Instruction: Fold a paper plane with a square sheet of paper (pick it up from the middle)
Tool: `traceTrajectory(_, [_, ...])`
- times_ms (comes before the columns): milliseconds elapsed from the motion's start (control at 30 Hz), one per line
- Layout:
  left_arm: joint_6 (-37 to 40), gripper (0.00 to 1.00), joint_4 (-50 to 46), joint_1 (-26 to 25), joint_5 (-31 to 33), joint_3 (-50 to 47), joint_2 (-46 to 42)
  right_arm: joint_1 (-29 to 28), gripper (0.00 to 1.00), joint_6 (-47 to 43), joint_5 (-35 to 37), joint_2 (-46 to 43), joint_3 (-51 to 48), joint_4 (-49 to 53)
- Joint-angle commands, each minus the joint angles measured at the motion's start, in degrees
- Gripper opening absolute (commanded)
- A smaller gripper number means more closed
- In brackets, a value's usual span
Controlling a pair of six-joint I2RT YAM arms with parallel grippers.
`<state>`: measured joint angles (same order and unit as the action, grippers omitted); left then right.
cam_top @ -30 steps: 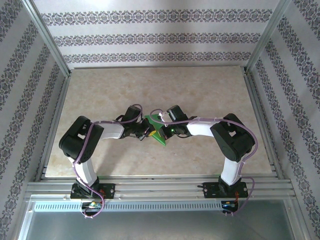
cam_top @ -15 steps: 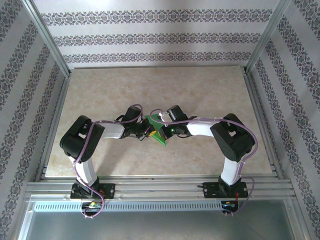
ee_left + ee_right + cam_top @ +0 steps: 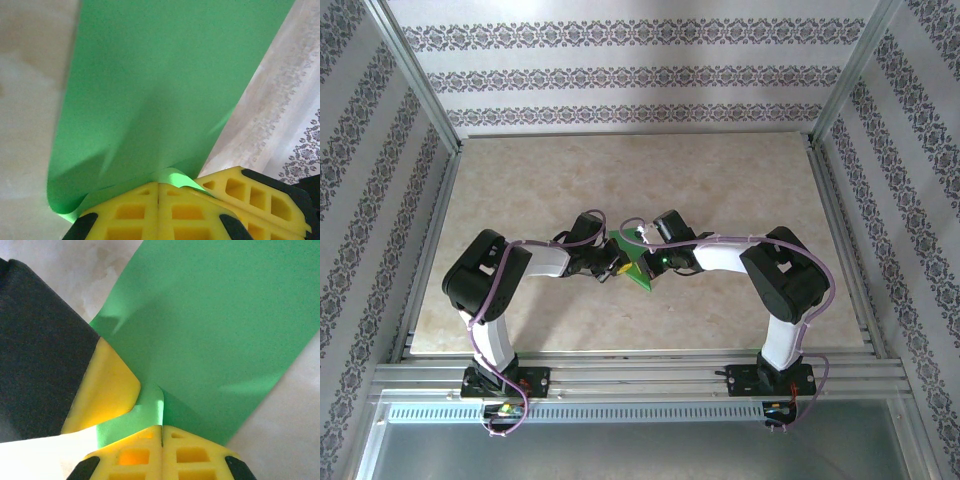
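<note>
Sheet of paper (image 3: 150, 90), bright green and curled, pinched from both sides: left gripper (image 3: 158, 187) clamped tight on its edge, right gripper (image 3: 162, 429) clamped on it just beside.

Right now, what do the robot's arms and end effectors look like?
Both the left arm and right arm have bulky black joints, white links and a thin purple cable looping alongside. The left end effector and right end effector have yellow fingers with rectangular pockets and black corner pieces.
</note>
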<state>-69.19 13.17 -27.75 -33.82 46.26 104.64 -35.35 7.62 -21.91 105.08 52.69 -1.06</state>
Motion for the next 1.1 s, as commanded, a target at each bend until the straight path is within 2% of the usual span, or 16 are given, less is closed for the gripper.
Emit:
traceTrajectory(0, [1.69, 0.04, 0.19, -0.2, 0.29, -0.12, 1.55, 0.28, 0.06, 0.33, 0.33, 1.9, 0.22, 1.94])
traceTrajectory(200, [3.25, 0.01, -0.51, -0.21, 0.51, -1.89, 2.56, 0.22, 0.08, 0.66, 0.2, 1.33, 0.42, 2.02])
traceTrajectory(367, [4.51, 0.0, -1.74, -0.2, 0.85, -3.11, 3.44, 0.38, 0.17, 2.99, -1.53, -2.34, 1.38, 1.94])
traceTrajectory(600, [5.73, 0.0, -3.42, -0.23, 1.26, -3.31, 4.49, 2.79, 0.31, 11.04, -3.3, -11.54, 1.77, 2.33])
traceTrajectory(667, [5.73, 0.0, -3.63, -0.25, 1.25, -3.31, 4.62, 3.18, 0.32, 12.71, -3.48, -13.14, 1.37, 3.67])
traceTrajectory(800, [5.91, 0.0, -4.18, -0.18, 1.37, -3.22, 4.61, 2.72, 0.3, 15.37, -5.05, -13.61, 1.2, 7.62])
traceTrajectory(1067, [6.43, 0.0, -4.87, -0.2, 1.74, -3.11, 3.42, 0.0, 0.1, 21.85, -9.85, -8.5, 1.78, 8.17])
